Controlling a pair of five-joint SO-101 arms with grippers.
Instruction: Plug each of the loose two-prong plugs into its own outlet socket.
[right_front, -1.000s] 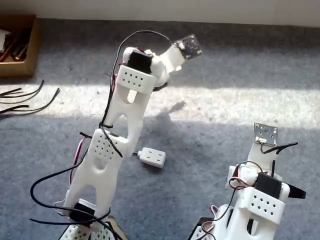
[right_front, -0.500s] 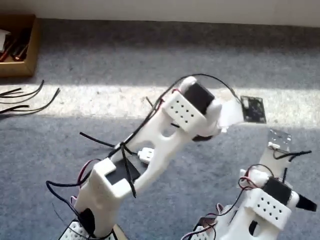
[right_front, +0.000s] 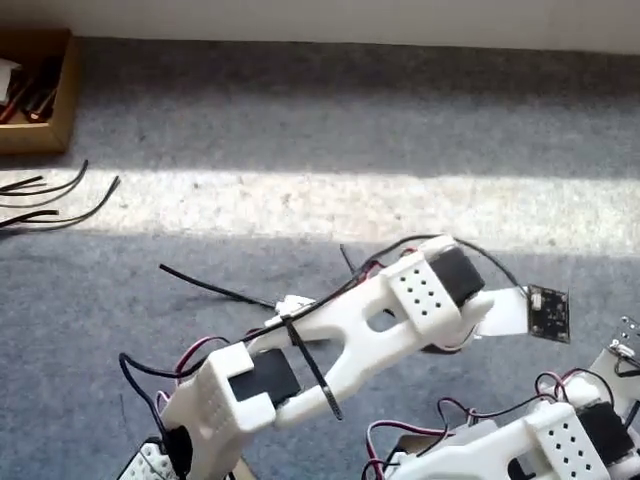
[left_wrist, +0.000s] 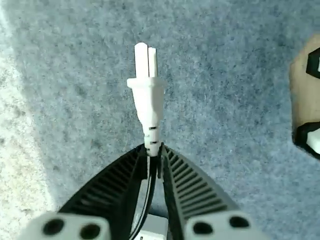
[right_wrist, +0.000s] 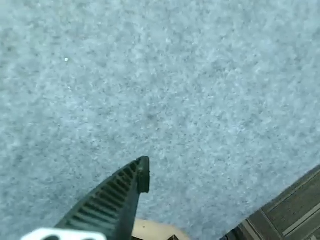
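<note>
1. Two arms are working over a grey carpet (right_front: 300, 120). In the high view, the left arm (right_front: 370, 320) is stretching low across toward the right arm (right_front: 540, 450), which is sitting at the near edge.
2. The left gripper (left_wrist: 152, 147) is pinching the white two-prong plug (left_wrist: 146, 95) by its cord end. Its jaws are closing tightly on the plug, and a dark cord (left_wrist: 150, 175) is running back between them.
3. The plug is being held out over the carpet in line with the gripper, with its two flat prongs pointing away from the gripper.
4. The outlet socket block (right_front: 292, 302) is lying on the carpet, partly hidden behind the left arm.
5. The right gripper (right_wrist: 142, 172) is hovering over bare carpet. It is wide open.
6. At the far left of the high view, a wooden box (right_front: 45, 100) is sitting in the corner, and loose black cables (right_front: 50, 195) are lying just below it.
</note>
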